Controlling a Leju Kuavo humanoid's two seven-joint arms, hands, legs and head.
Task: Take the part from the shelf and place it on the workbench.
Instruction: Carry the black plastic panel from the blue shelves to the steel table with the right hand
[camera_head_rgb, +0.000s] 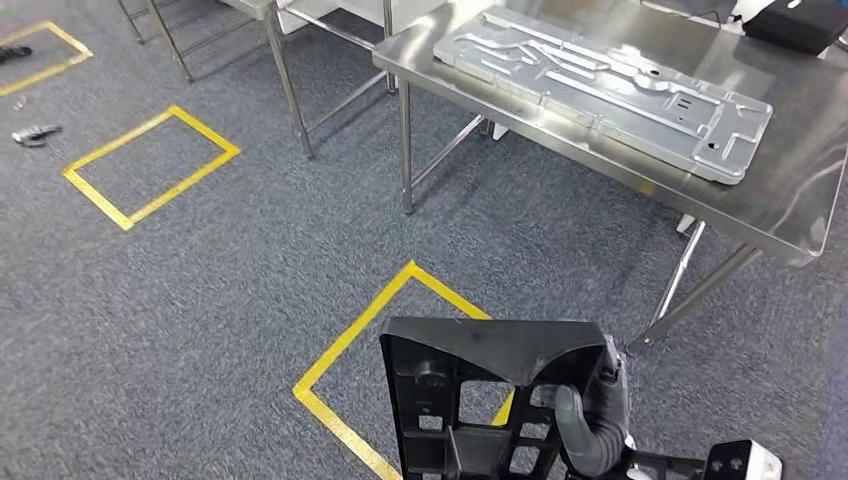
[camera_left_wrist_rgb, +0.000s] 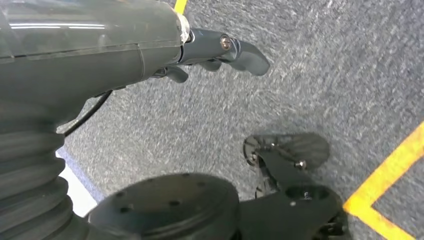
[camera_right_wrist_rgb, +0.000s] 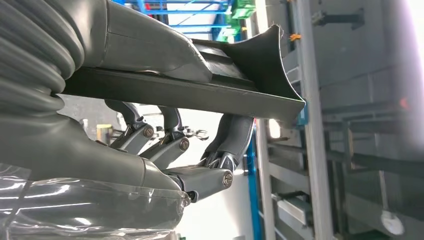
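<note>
I have the black plastic part (camera_head_rgb: 470, 390) low in the head view, held upright in front of the robot's body over the grey carpet (camera_head_rgb: 200, 300). My right hand (camera_head_rgb: 590, 425) grips it: the thick grey thumb curls around the part's right side, and in the right wrist view the thumb lies on one face of the part's edge (camera_right_wrist_rgb: 190, 92) while the darker fingers (camera_right_wrist_rgb: 220, 150) wrap the other face. The part is off the shelf and not on the workbench (camera_head_rgb: 800, 150).

The workbench, bare steel, stands ahead and to the right, well apart from the part. A long pressed metal panel (camera_head_rgb: 610, 90) lies flat on its top, and a black case (camera_head_rgb: 800, 22) sits at its far corner.

My left hand (camera_left_wrist_rgb: 220, 50) hangs over the carpet, holding nothing, its fingers loosely bent and apart.

Yellow tape squares (camera_head_rgb: 150, 165) mark the floor; one (camera_head_rgb: 350, 340) lies just beneath the part.
</note>
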